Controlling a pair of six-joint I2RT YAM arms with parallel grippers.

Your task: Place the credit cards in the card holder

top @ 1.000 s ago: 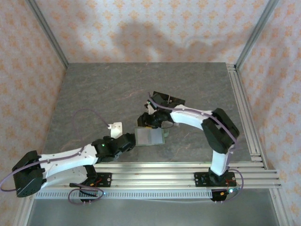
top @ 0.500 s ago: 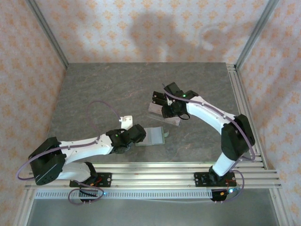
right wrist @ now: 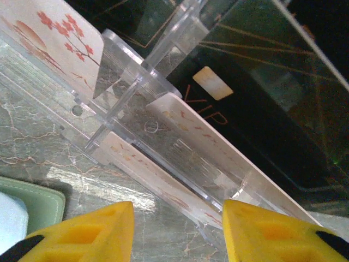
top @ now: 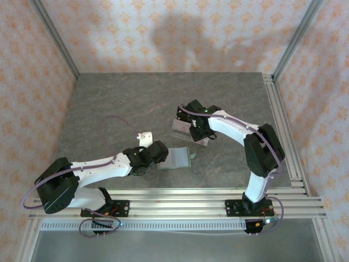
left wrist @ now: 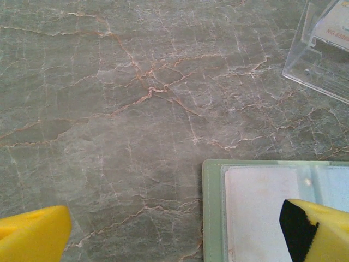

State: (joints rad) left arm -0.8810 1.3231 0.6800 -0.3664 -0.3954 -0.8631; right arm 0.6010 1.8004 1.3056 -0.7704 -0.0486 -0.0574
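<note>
Your left jaws stand wide open, low over the grey surface [left wrist: 136,109]. The green card holder [left wrist: 272,213] lies opened flat on it, its near edge between them. Your right jaws are parted, gripping nothing. Just ahead of them a clear stand [right wrist: 136,82] holds the credit cards [right wrist: 218,147], pale ones in front and black ones behind.

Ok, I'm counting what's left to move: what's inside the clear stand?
The stand holds pale pink cards in its front tiers and black cards behind them, one marked VIP. Acrylic and frame edges hide parts, so the count cannot be told.
</note>
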